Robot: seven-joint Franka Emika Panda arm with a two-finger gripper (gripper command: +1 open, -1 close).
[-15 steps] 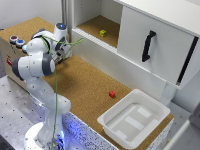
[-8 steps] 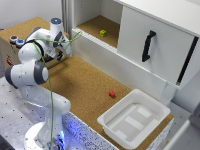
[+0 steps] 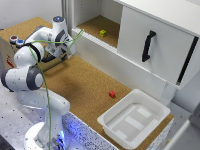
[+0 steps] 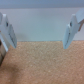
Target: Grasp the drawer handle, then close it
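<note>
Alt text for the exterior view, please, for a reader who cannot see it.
A white robot arm reaches over a cork tabletop, far from the black handle on the white cabinet door at the exterior view's right. A small red block lies near a white tray.

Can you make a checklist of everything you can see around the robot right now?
Surface: brown cork-like table, mostly bare.
Job's things: black handle on the white cabinet door, untouched; the cabinet stands open.
Clutter: white tray at the table's near edge; small red block beside it; small yellow-green block inside the cabinet opening.
Gripper: gripper open, nothing between its fingers, far from the handle.
Cables: green cable running along the arm.
Surroundings: white wall behind; perforated base under the robot.
</note>
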